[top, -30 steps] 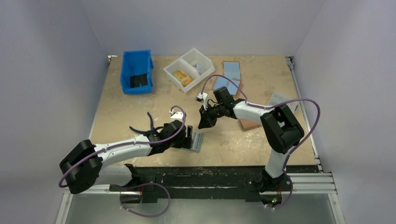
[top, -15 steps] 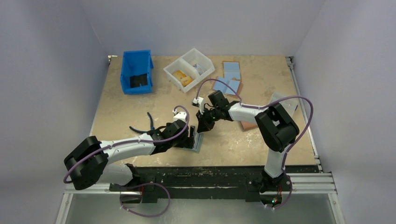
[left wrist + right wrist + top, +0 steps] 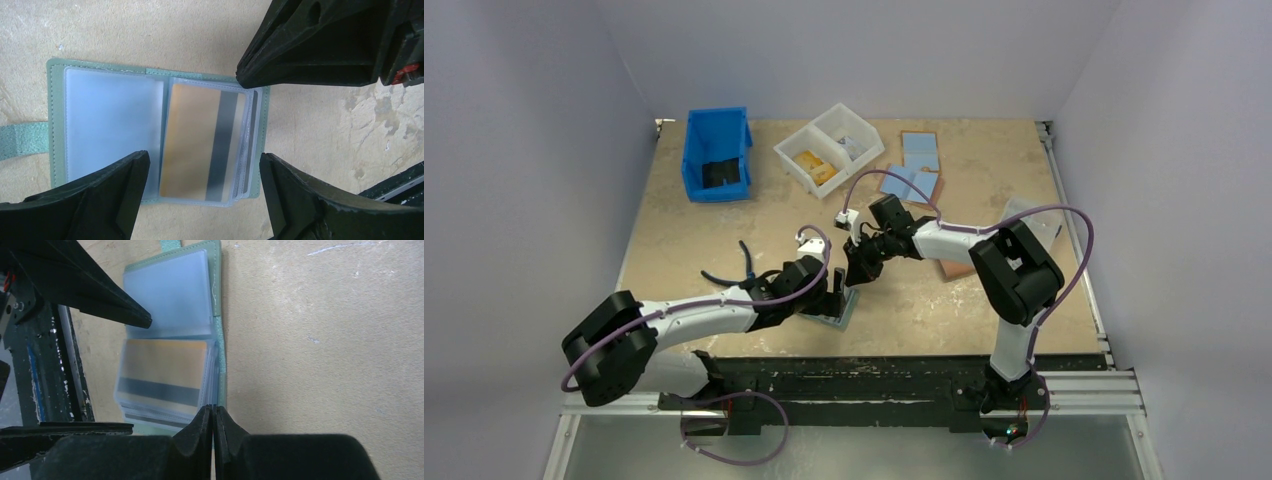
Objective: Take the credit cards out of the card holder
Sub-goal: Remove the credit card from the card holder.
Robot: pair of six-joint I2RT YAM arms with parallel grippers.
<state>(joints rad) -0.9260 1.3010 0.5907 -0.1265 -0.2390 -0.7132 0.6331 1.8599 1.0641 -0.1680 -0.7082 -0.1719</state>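
1. I am seeing the card holder (image 3: 107, 125) lying spread open on the table (image 3: 724, 230), near its front edge and between the two arms.
2. The credit cards (image 3: 200, 142) are sitting inside the clear sleeves (image 3: 167, 390) stacked on one half. An orange one with a dark stripe is showing on top, and the edges of others are peeking out beneath it.
3. The sleeve on the other half is looking empty to me.
4. I am not finding any card lying loose beside the holder, so I am judging that the whole job of pulling them out is left to do.
5. The left gripper (image 3: 202, 165) is hanging over the holder with its jaws spread wide, one on each side of the card stack, and is gripping nothing.
6. The right gripper (image 3: 214, 412) is pointing down with its fingers pressed together and nothing between them. Its tip is sitting at the outer edge of the sleeve stack, and I cannot tell whether it is touching.
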